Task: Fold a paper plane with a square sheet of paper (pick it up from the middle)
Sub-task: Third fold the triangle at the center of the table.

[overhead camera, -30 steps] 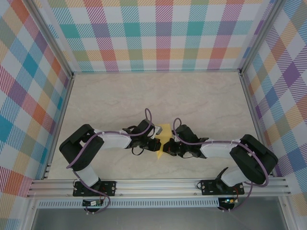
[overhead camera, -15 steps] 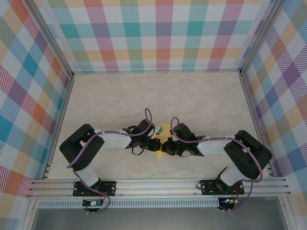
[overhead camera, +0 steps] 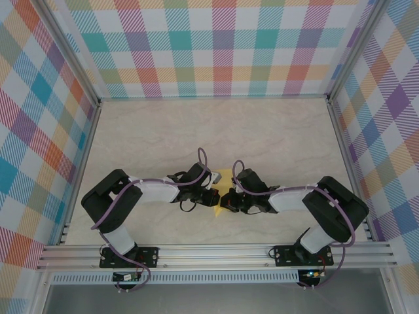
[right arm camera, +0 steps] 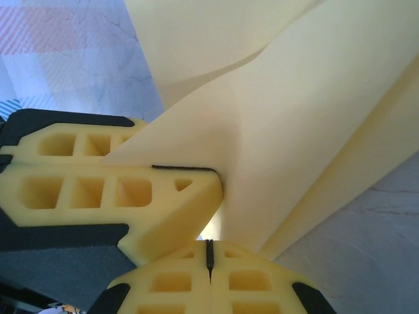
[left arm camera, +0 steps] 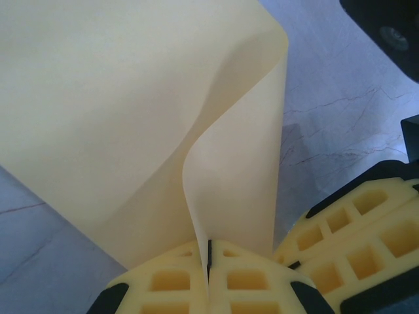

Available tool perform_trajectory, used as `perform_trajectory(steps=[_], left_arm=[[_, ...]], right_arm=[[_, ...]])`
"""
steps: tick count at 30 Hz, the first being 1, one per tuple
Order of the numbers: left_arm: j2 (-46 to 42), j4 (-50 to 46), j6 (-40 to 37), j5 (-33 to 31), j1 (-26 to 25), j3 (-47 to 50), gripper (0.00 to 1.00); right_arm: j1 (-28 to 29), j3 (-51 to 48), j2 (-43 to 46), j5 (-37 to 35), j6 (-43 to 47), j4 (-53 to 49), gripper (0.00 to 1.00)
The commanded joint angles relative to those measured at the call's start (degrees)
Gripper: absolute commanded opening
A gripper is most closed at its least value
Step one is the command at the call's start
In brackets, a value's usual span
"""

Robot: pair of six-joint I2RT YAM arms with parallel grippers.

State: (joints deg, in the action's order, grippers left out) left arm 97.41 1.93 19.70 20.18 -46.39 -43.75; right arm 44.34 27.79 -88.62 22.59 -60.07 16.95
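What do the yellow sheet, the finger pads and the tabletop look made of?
Sheet: thin matte yellow paper, it seems; it curls softly without creasing. Finger pads: yellow foam or soft plastic, likely, moulded in open cells. Tabletop: pale marble-look surface with thin veins, possibly printed laminate.

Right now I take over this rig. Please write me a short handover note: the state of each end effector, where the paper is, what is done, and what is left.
Left end effector: shut, pinching one edge of the square sheet of paper.
Right end effector: shut empty against the same sheet, close beside the left one.
Paper: held by the left arm over the near middle of the table, bowed into a loose curve that rolls over itself.
Done: the sheet is gripped by the left side only and starting to bend.
Left: no sharp crease shows, so the first fold must be pressed flat, then every later fold.
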Motion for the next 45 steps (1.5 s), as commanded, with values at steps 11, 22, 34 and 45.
perform_trajectory(steps=[11,22,34,45], left_arm=[[3.40,-5.84,-1.45,-2.86,-0.19,1.76,0.02],[3.32,-7.52,-2.13,-3.63,-0.23,0.97,0.02],[3.84,-7.56,-2.17,-3.14,-0.21,0.56,0.03],[4.17,-8.26,-2.69,-3.07,-0.22,0.18,0.03]], right_arm=[[0.70,-1.18,-4.82,-2.68,-0.38,1.90,0.00],[-3.06,1.35,4.93,-3.12,4.24,-6.47,0.00],[-5.23,4.71,-0.24,0.24,5.88,-4.74,0.01],[-6.46,2.53,-4.24,-0.82,7.33,-5.47,0.01]])
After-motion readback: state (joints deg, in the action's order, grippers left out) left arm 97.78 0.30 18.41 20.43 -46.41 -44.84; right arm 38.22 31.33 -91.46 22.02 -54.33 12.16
